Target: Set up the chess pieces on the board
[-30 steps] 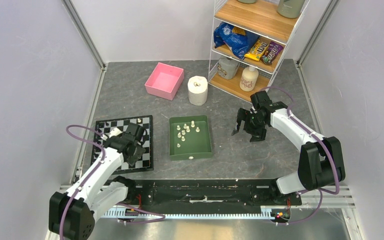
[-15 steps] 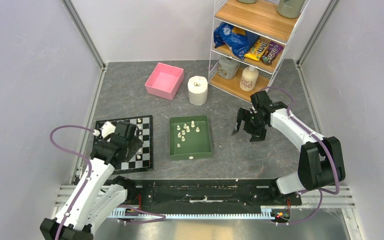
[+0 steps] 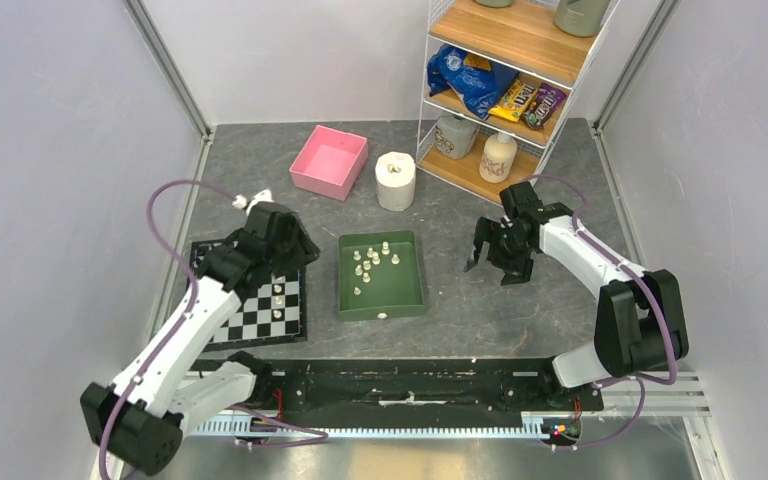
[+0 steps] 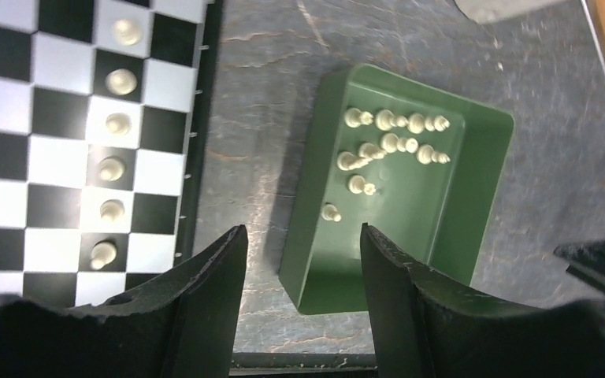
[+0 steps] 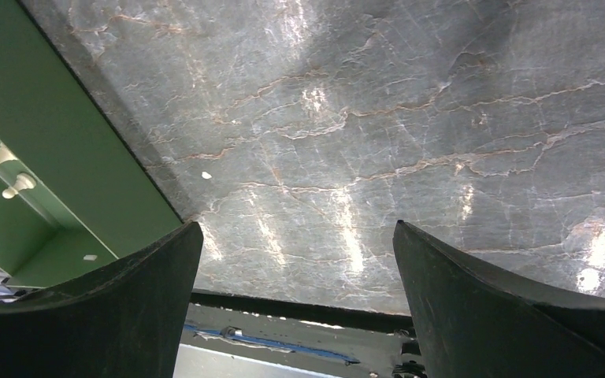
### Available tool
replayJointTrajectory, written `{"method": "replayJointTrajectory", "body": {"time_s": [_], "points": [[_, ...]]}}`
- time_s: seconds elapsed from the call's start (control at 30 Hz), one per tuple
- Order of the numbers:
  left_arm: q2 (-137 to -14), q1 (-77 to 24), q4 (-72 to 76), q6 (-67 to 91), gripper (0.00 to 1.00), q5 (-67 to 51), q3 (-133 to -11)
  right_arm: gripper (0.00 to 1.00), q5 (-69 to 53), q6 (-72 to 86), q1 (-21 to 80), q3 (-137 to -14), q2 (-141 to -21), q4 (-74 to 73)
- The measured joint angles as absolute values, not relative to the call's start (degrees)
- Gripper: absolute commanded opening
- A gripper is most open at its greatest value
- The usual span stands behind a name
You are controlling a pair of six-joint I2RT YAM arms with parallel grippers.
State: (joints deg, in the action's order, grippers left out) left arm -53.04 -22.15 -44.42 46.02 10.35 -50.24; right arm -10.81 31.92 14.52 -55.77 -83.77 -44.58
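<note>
Chess pieces [image 4: 111, 168] stand six in a file on the board [image 4: 16, 157], more lying in the green tray [image 4: 473, 205] (just beside it); left fingers [image 4: 213, 291] and right fingers [image 5: 126, 291] hang spread, empty, above the counter [image 5: 362, 118].

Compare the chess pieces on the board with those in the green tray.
Six board pieces show; the tray pieces are more numerous. The board pieces stand in one straight file, one per square; the tray pieces cluster unevenly. Both are small and cream-white.
</note>
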Motion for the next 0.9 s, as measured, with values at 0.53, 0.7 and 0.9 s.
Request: {"method": "replayJointTrajectory", "body": {"time_s": [0.53, 0.7, 0.9], "points": [[-76.84, -39.90, -40.58, 33.87, 0.60, 12.53, -61.56, 0.99, -8.95, 33.01, 14.52, -60.73, -86.63, -46.46], [-80.97, -40.95, -40.51, 33.52, 0.58, 11.03, -61.56, 0.99, -9.17, 32.97, 14.52, -60.73, -86.56, -46.59], [-85.32, -44.21, -40.60, 33.54, 0.56, 10.28, -62.46, 0.99, -9.21, 32.95, 14.52, -60.71, -84.62, -46.74]]}}
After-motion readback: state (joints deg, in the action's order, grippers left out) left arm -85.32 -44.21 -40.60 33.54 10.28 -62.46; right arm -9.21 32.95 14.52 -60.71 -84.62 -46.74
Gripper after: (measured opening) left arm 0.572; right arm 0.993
